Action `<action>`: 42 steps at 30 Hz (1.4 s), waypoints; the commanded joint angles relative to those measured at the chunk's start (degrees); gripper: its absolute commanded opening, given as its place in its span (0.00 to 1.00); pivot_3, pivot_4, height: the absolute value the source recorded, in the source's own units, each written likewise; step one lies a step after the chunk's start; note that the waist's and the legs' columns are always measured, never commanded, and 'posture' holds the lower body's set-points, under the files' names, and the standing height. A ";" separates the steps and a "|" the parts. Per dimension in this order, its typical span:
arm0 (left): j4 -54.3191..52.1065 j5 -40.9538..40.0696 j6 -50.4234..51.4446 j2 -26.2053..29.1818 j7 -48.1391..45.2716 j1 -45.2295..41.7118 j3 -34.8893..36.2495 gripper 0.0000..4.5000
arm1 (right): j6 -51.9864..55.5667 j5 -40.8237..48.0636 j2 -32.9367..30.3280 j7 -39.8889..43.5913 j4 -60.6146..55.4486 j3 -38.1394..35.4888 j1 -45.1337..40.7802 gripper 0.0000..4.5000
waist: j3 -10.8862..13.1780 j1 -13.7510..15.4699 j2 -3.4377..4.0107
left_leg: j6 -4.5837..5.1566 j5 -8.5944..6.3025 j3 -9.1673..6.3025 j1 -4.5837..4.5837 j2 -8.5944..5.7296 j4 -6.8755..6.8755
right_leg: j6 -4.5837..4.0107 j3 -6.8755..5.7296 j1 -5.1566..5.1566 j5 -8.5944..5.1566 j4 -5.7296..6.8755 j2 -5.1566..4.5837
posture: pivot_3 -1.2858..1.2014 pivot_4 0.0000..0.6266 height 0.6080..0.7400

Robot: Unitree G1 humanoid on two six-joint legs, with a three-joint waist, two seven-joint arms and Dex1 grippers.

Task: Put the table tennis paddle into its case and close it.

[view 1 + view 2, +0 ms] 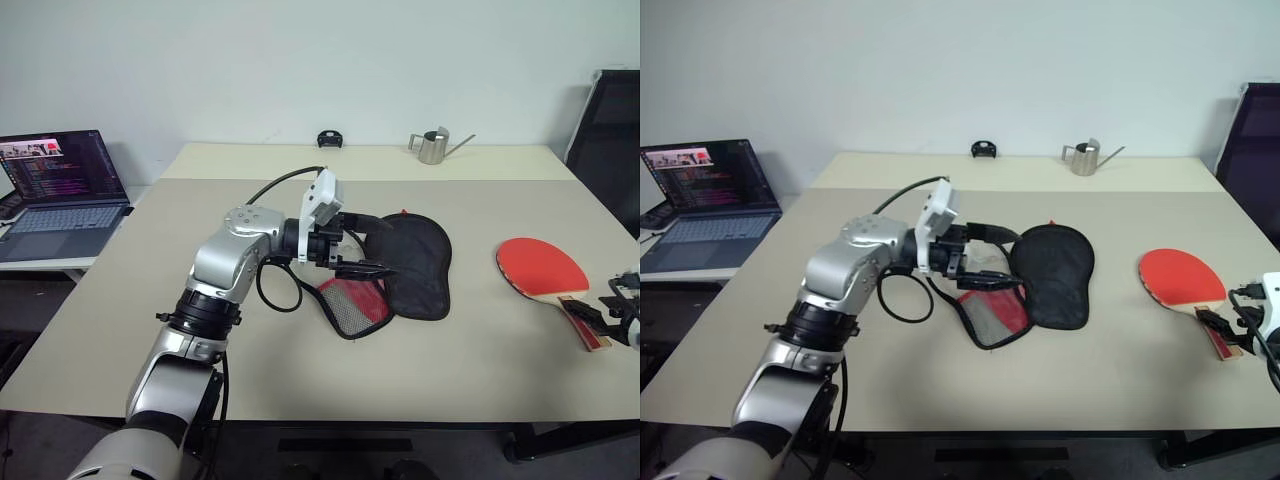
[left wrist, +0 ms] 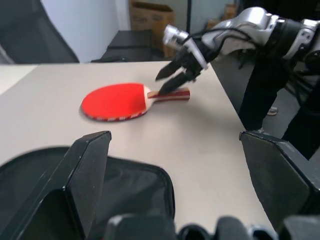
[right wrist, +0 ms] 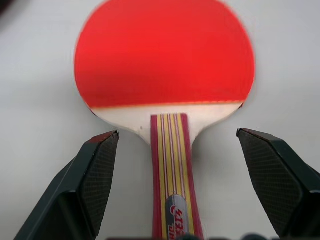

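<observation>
Now paddle handle (image 3: 172,175) lies between right end effector's (image 3: 175,190) spread fingers

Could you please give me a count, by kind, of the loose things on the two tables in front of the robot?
Table tennis paddle: 1
Case: 1
Metal watering can: 1
Small black object near the far edge: 1
Laptop, on the side table: 1
Total: 5
</observation>
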 commanded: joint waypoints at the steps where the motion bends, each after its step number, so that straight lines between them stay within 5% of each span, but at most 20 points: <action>1: -0.05 -0.11 -1.29 -0.14 -0.33 -1.16 0.58 1.00 | -2.59 -0.60 -1.56 1.35 1.42 1.37 -1.42 0.92 | 0.00 0.02 0.00 | -0.01 0.01 0.00 0.00 0.00 0.00 | 0.00 0.00 0.00 0.00 0.00 -0.01 | 0.52 0.24 1.00; 12: -1.16 0.07 -1.64 1.68 0.57 0.98 1.22 1.00 | -4.64 -1.99 -0.45 -0.18 8.84 4.65 -4.77 0.92 | 0.00 0.10 0.00 | -0.09 0.05 -0.02 -0.01 0.00 0.00 | 0.00 0.00 0.00 0.00 -0.02 -0.02 | 0.52 0.24 1.00; 15: -1.62 -0.06 -1.41 2.64 1.06 1.82 1.83 1.00 | -4.18 -1.99 0.06 -1.29 10.75 4.48 -6.27 0.78 | 0.00 0.07 0.00 | -0.10 0.06 0.00 -0.01 0.00 0.01 | 0.00 0.01 0.00 0.00 -0.02 -0.02 | 0.52 0.24 1.00; 22: -1.98 0.05 -1.51 5.91 2.11 4.09 3.29 1.00 | -4.33 -2.54 0.89 -2.89 10.18 5.28 -6.35 0.25 | 0.00 0.07 0.00 | -0.10 0.05 -0.01 0.00 0.02 0.01 | 0.00 0.01 0.01 0.00 -0.02 -0.04 | 0.52 0.24 1.00; 28: -3.08 -0.32 -1.06 8.42 2.70 6.19 4.51 1.00 | -2.04 -0.89 1.67 -4.92 4.16 3.39 -5.65 0.24 | 0.00 0.05 0.00 | -0.08 0.04 -0.01 0.05 0.02 0.02 | 0.00 0.02 0.05 0.00 0.00 -0.05 | 0.52 0.24 1.00; 39: -4.83 -0.89 -0.17 13.66 4.67 11.01 8.22 1.00 | 17.07 7.97 5.33 -14.30 -26.22 -2.67 -6.96 0.24 | 0.15 0.34 0.24 | -0.05 0.02 -0.09 -0.11 0.07 0.00 | 0.00 -0.04 -0.08 0.00 -0.05 -0.06 | 0.52 0.24 1.00; 42: -5.51 -1.16 0.36 14.72 5.18 12.42 9.47 1.00 | 24.88 11.15 10.54 -19.29 -35.29 -0.07 -10.15 0.24 | 0.15 0.33 0.25 | -0.03 0.01 -0.09 -0.11 0.06 -0.01 | 0.00 -0.03 -0.08 0.00 -0.04 -0.07 | 0.52 0.24 1.00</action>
